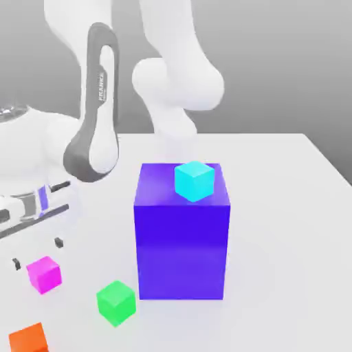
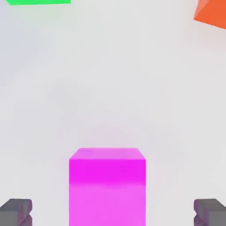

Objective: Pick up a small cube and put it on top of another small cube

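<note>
Four small cubes and one tall block occupy the smooth, pale desk [image 1: 289, 206]. My gripper [image 1: 37, 253] hangs with its two dark, blocky fingertips [image 2: 16, 212] spread wide apart and holding nothing. Just below and between them sits the magenta cube [image 1: 45, 274], matte and sharp-edged, resting on the desk and untouched by either fingertip. Near the gripper, toward the exterior view's right, lies the green cube [image 1: 115, 302], of like size and flat finish. An orange cube [image 1: 29, 339] lies close in front of the gripper, nearer the exterior camera. Farther off to the exterior view's right stands the large blue block [image 1: 183, 254], a glossy upright box with a square top. On that top, near its front edge, rests the cyan cube [image 1: 195, 181], turned slightly askew.
</note>
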`<state>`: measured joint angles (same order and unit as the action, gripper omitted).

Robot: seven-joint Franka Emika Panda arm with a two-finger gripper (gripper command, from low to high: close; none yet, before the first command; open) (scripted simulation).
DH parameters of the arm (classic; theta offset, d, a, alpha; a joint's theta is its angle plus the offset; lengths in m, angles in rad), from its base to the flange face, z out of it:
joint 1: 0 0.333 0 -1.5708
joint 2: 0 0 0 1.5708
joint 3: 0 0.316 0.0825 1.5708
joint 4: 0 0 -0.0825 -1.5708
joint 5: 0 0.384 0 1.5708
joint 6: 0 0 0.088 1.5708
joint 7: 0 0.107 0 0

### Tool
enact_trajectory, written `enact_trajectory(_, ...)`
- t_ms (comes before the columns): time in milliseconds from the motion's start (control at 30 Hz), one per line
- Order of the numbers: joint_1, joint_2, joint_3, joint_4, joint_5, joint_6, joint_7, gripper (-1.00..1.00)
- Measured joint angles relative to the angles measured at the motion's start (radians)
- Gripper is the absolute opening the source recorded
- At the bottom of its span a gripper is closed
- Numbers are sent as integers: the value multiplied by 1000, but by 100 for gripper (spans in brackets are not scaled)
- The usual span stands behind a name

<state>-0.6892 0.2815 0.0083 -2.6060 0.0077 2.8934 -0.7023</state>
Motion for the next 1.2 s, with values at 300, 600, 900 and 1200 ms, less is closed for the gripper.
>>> enact_trajectory(300, 8, 95, -8, 17, -6, 70, 4, -100)
enact_trajectory(600, 11, -117, -9, -20, -18, -108, 40, -100)
enact_trajectory(900, 75, -211, -16, 17, -98, -299, 468, -100)
enact_trajectory(1200, 129, -272, 17, 37, -97, -418, 871, -100)
